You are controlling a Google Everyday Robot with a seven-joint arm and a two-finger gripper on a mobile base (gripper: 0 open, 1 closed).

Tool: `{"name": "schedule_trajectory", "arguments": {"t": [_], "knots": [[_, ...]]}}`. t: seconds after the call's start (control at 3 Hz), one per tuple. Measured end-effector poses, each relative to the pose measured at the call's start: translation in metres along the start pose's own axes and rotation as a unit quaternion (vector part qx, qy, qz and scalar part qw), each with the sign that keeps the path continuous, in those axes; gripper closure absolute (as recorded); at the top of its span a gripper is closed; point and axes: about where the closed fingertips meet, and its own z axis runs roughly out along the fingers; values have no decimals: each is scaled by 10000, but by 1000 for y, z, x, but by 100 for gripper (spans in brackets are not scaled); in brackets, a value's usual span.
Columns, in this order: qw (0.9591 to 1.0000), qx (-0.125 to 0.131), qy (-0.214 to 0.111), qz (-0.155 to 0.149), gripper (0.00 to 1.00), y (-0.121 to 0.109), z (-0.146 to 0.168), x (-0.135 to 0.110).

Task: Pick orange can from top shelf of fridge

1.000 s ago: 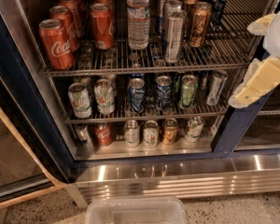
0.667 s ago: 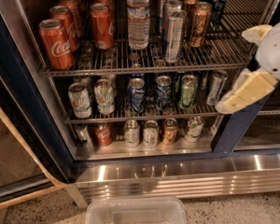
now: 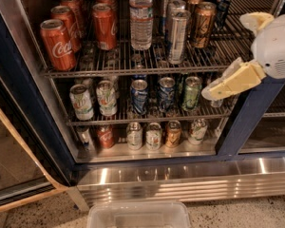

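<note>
Camera view.
- Fridge (image 3: 245, 118): dark blue frame, door open, ribbed steel base.
- Top shelf (image 3: 133, 66): wire rack holding red Coca-Cola cans (image 3: 58, 44) at left, a water bottle (image 3: 141, 16) in the middle, and a silver slim can (image 3: 176, 37).
- Orange can (image 3: 203, 25): upright, right of the silver slim can, front of a row of similar cans.
- Gripper (image 3: 226, 56): right of the orange can, clear of it, fingers spread wide, holding nothing.
- Clear plastic bin (image 3: 138, 216): on the floor below.
</note>
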Motion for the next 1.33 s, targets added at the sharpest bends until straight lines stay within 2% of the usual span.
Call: {"name": "schedule_trajectory", "arguments": {"t": [0.33,0.67,1.0,1.33], "knots": [[9999,5,-99,107,0,5,5,5],[9973,290,-587,324,0,-2,22,4],[9896,568,-1165,626,0,-15,39,-10],[9896,568,-1164,625,0,-15,39,-10]]}}
